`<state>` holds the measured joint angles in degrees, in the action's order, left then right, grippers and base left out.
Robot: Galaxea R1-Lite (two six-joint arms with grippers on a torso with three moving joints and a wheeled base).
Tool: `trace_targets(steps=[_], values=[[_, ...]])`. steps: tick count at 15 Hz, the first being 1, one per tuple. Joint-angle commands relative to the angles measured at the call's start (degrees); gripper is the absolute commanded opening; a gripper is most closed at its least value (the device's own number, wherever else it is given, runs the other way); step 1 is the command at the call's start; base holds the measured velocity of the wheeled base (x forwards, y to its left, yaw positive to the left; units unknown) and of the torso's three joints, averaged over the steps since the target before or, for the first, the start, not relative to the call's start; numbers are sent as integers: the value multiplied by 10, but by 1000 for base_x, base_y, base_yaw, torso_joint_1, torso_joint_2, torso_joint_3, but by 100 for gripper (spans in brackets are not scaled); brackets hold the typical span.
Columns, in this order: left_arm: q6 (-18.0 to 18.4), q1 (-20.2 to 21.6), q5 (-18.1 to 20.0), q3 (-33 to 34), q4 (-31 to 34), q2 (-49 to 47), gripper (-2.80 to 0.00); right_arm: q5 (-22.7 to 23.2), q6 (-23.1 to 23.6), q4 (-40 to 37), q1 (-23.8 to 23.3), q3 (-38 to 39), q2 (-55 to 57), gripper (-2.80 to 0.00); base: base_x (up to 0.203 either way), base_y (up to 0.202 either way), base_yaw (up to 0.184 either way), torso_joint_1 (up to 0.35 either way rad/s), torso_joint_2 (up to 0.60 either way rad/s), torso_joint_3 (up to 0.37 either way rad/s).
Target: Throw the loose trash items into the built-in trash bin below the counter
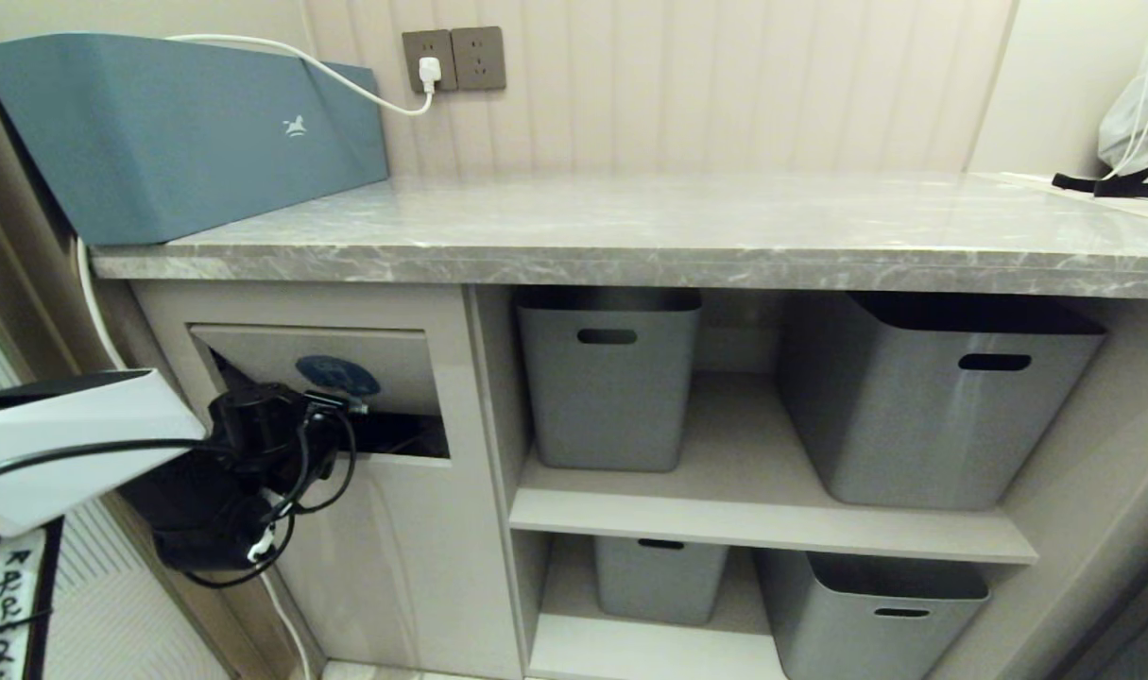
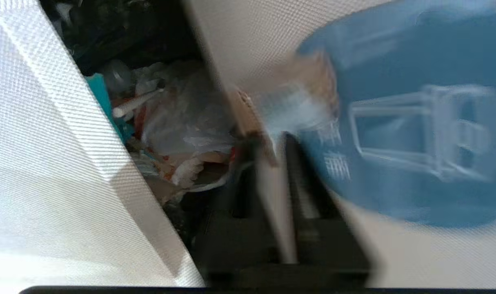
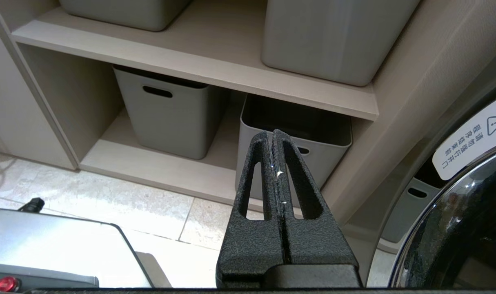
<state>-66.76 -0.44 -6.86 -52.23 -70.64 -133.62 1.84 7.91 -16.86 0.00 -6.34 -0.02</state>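
The left gripper (image 1: 351, 408) is at the bin flap (image 1: 252, 357) under the counter (image 1: 630, 236), fingers a little apart around the flap's edge. Trash (image 2: 178, 134) lies inside, just past it. The right gripper (image 3: 275, 141) is pressed together, low by the tubs (image 3: 170, 114).

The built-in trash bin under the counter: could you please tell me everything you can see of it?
The built-in trash bin sits in a beige cabinet front below the counter's left end. Its rectangular flap, bearing a round blue sticker, is tilted inward, showing a dark gap. The left gripper is at its lower edge. Inside lie crumpled plastic and wrappers.
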Motion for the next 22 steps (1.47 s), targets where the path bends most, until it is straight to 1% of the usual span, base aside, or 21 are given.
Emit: trace_targets(steps=[1,5,9,10,11,13,14,17,18,20,22], values=[[-4,0,-1,-17,1,-13,0,0,1,-1,1,0,0,-280,0,0,0,0,0,0],[-4,0,-11,-64,42,-19,0,0,1,-1,0,-1,0,-280,0,0,0,0,0,0],[-6,-1,-13,-78,66,-19,0,0,1,-1,0,0,1,-280,0,0,0,0,0,0],[-14,0,-17,-92,77,-19,0,0,2,-1,0,-1,0,-280,0,0,0,0,0,0],[-27,-1,-32,-108,109,-19,0,0,1,-1,0,0,0,-280,0,0,0,0,0,0],[-77,-7,-54,-145,170,-11,0,0,1,-1,0,-1,0,-280,0,0,0,0,0,0],[-82,-11,-58,-149,179,-6,0,0,1,-1,0,0,0,-280,0,0,0,0,0,0],[-82,-15,-61,-142,179,1,0,0,0,-1,0,0,0,-280,0,0,0,0,0,0],[-83,-15,-68,-127,179,9,0,0,0,-1,1,0,0,-280,0,0,0,0,0,0],[-86,-18,-80,-77,173,38,0,2,-3,-1,1,0,0,-280,0,0,0,0,0,0],[-94,-19,-93,1,151,79,0,4,-3,-1,0,0,0,-280,0,0,0,0,0,0]])
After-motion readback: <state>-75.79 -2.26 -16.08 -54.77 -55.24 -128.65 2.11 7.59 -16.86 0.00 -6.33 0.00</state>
